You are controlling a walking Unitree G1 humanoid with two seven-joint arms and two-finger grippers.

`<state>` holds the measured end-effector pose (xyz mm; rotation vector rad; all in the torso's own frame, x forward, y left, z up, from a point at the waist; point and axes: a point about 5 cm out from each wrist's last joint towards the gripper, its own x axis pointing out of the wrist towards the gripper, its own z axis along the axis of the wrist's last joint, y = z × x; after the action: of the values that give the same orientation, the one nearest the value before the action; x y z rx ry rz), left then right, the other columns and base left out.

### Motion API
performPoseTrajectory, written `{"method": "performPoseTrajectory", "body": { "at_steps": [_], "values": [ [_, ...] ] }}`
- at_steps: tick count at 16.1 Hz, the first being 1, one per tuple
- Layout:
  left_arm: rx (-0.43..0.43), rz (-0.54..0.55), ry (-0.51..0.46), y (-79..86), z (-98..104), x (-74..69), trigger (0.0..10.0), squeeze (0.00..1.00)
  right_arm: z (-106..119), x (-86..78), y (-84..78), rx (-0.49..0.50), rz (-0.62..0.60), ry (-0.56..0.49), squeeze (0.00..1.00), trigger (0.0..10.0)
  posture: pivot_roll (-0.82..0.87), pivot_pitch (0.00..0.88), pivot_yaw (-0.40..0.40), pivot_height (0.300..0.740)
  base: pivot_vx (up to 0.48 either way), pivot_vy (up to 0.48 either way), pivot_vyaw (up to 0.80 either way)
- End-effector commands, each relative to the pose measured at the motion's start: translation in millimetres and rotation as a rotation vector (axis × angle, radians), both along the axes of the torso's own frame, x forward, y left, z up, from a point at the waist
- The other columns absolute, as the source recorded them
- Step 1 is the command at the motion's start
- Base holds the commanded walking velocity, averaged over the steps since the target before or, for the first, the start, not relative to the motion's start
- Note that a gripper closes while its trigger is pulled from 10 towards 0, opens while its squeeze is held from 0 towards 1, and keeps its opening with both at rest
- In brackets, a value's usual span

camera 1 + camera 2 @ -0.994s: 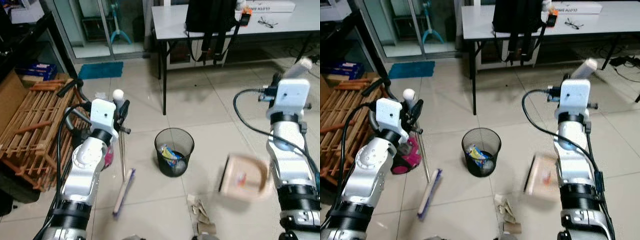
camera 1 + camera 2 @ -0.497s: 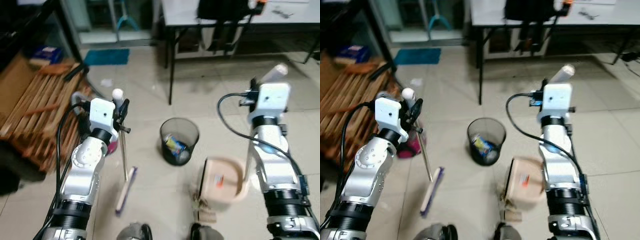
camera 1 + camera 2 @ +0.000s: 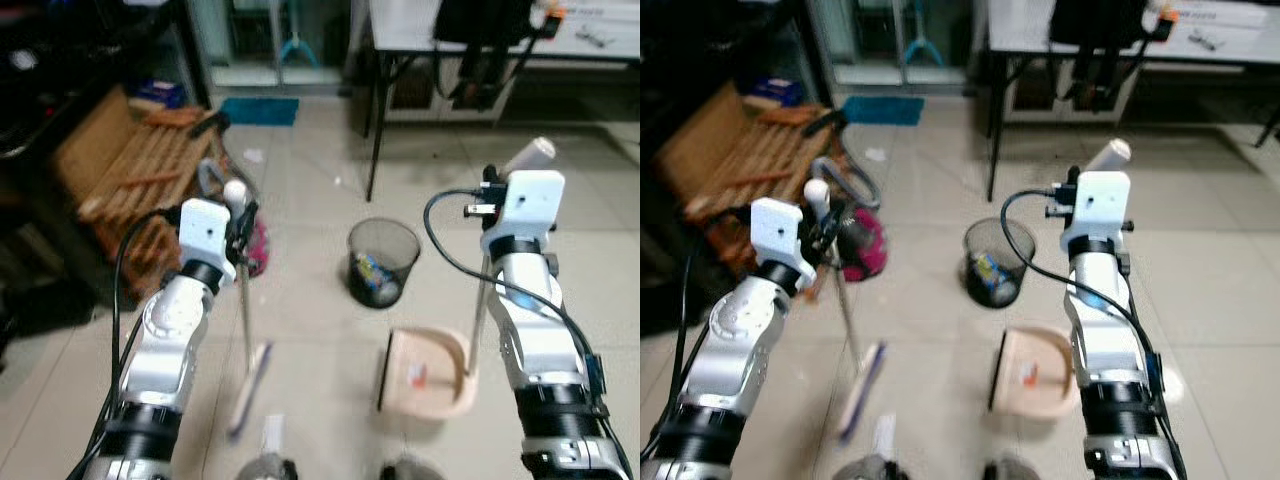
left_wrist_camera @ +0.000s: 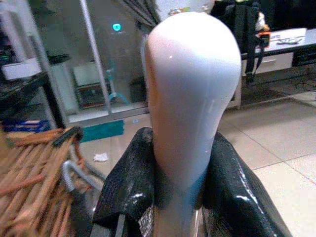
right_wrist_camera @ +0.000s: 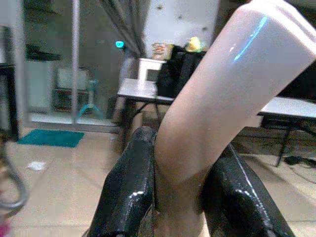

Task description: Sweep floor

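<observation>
Head views show the left gripper (image 3: 240, 215) clamping the upright broom (image 3: 245, 330), the right gripper (image 3: 497, 190) clamping the dustpan (image 3: 425, 372) handle; both flank the bin (image 3: 382, 262).

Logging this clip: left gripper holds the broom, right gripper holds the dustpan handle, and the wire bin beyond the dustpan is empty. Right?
Not quite: the wire bin holds colourful trash, as the left eye view shows. The left gripper does hold the broom, the right gripper the dustpan handle.

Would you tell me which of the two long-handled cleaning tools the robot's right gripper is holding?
The beige dustpan, gripped by its pale handle in the right gripper. The other tool, the broom with the white rounded handle top, is in the left gripper.
</observation>
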<state>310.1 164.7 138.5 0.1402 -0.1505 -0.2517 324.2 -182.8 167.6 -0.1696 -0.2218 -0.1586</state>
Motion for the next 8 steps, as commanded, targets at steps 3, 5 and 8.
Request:
{"method": "performPoseTrajectory", "body": {
  "at_steps": [3, 5, 8],
  "values": [
    [0.016, 0.016, -0.060, 2.9, 14, 1.6, 10.0, 0.00, -6, -0.7, 9.8, 0.054, 0.060, 0.053, 0.00, 10.0, -0.09, 0.020, 0.049, 0.740, 0.000, 0.000, 0.00],
    [0.012, 0.019, -0.055, 3.0, 13, 2.2, 10.0, 0.00, -16, -1.5, 15.3, 0.067, 0.103, 0.113, 0.00, 10.0, -0.09, 0.019, 0.047, 0.740, 0.000, 0.000, 0.00],
    [0.006, 0.030, -0.050, 3.9, 13, 2.5, 10.0, 0.00, -31, -5.7, 20.3, 0.167, 0.127, 0.191, 0.00, 10.0, -0.09, 0.015, 0.044, 0.740, 0.000, 0.210, 0.00]
  ]
}}
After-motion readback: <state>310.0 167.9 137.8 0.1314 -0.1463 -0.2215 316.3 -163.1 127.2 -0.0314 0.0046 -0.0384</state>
